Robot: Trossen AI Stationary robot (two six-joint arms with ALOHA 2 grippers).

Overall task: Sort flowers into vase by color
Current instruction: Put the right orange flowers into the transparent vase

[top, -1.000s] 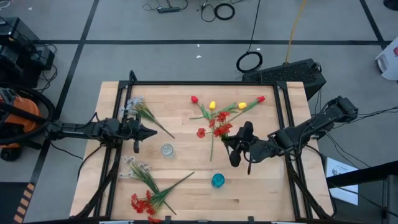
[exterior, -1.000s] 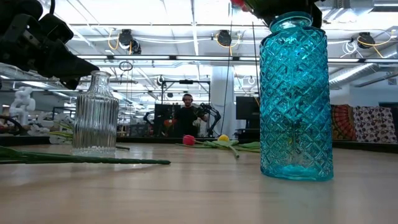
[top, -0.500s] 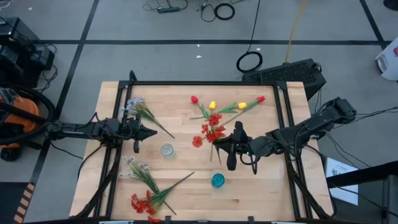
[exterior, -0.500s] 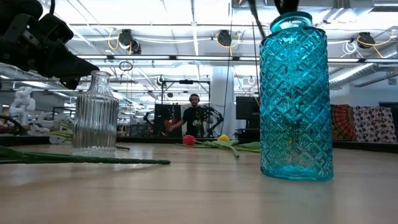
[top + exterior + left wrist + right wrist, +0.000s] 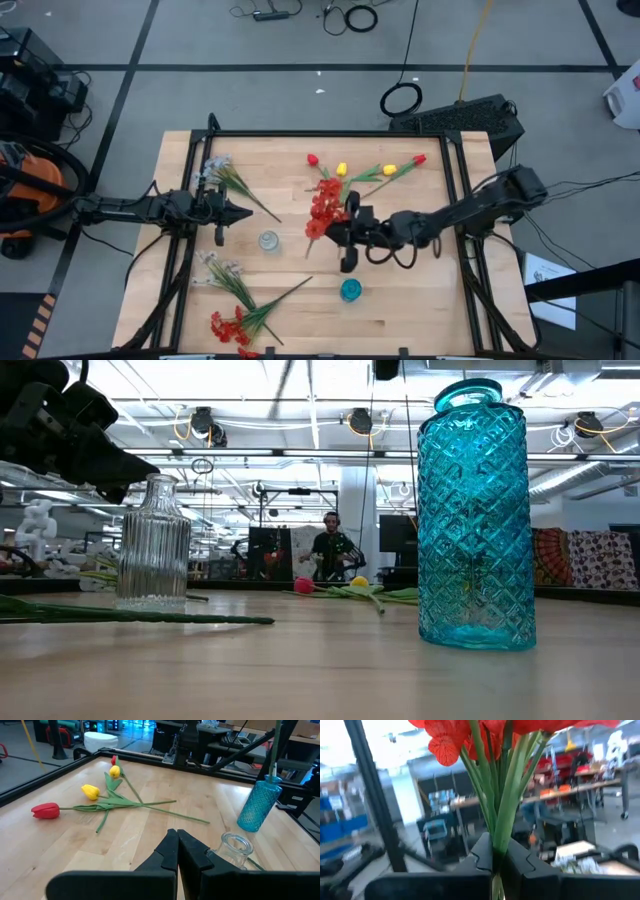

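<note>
My right gripper (image 5: 338,228) hangs over the table's middle, shut on a spray of small red blossoms (image 5: 322,200). In the right wrist view the gripper (image 5: 496,856) has the blossoms (image 5: 449,742) standing above its fingers. The blue vase (image 5: 350,290) stands on its base just nearside of it, and the clear vase (image 5: 268,240) stands to its left. My left gripper (image 5: 240,213) waits shut at the table's left, just left of the clear vase (image 5: 235,847). Red and yellow tulips (image 5: 365,172) lie flat toward the far edge. My right gripper pinches the spray's bundle of thin green stalks (image 5: 501,832) between its two fingers, a little below the blossoms. The fingers come roughly level from the table's right and lie across the stalks. The spray is lifted clear, and its stalk end (image 5: 308,252) points toward the near-left.
Two sprays of white blossoms (image 5: 228,176) (image 5: 228,278) and another red spray (image 5: 235,325) lie on the table's left half. A black frame runs along the far edge and both sides. A person stands in the room far behind the table (image 5: 332,550).
My right gripper has carried the red spray toward the table's left, from just nearside of the tulip stems to a spot farside of the blue vase. The spray has come along with it and its stalk end has swung toward the near-left. The left arm has kept still.
</note>
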